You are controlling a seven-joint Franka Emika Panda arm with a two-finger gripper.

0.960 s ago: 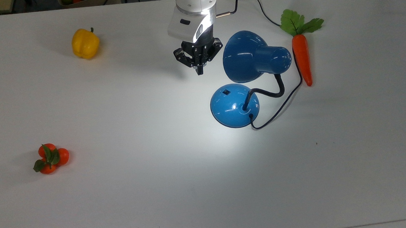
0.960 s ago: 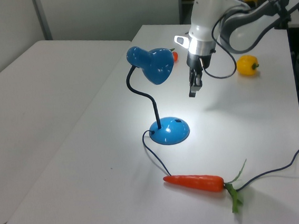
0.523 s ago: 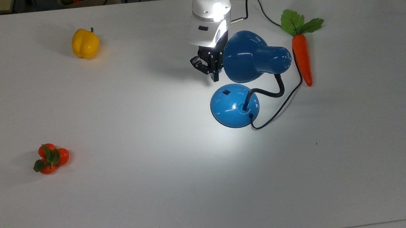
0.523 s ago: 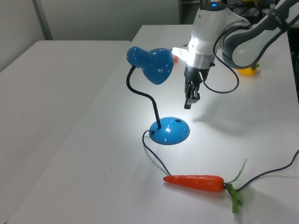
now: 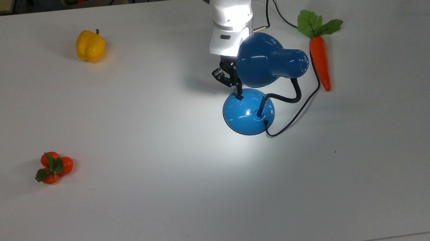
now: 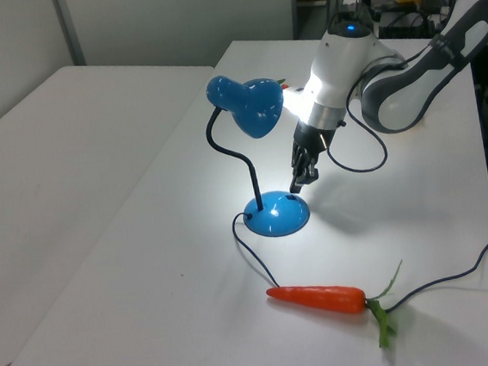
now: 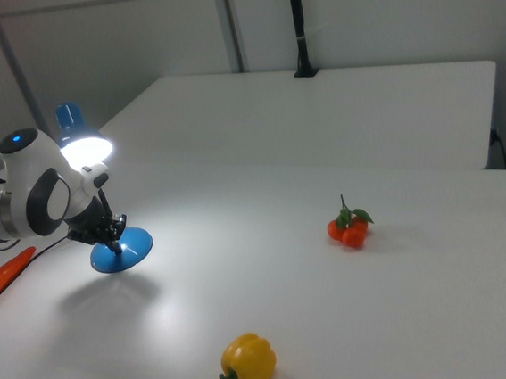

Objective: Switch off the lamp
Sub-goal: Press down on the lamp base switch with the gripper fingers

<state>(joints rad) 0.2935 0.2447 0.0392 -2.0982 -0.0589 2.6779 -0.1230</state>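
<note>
White counter (image 5: 168, 214) under a bright pool of light, pale walls behind in the left and right views. Going left to right across the top view: cluster of small tomatoes (image 5: 53, 167) with green leaves toward the near-left part of the counter; yellow bell pepper (image 5: 90, 45) toward the far-left corner; white arm (image 5: 229, 6) coming in over the far edge near the middle, wrist pitched steeply downward; black hand (image 5: 239, 94) at its end, fingers pressed together into a single point, tip down on the far-left slope of the lamp (image 5: 249, 111) base, right at the small black switch.

Lamp lit, standing slightly right of the counter's middle, round blue base flat on the surface, black neck curving up to the blue shade (image 5: 267, 59), shade overlapping the wrist in the top view. Black cord (image 5: 298, 114) looping off the base and running along the carrot toward the far edge. Orange toy carrot (image 5: 319, 58) with green leaves lying just right of the shade, leaves toward the far edge.

Left view: arm (image 6: 408, 89) bent in from the left view's right, hand (image 6: 299, 185) angled down under the shade onto the base (image 6: 277, 215).

Right view: hand (image 7: 113, 240) low over the base (image 7: 124, 250), shade glowing just above.
</note>
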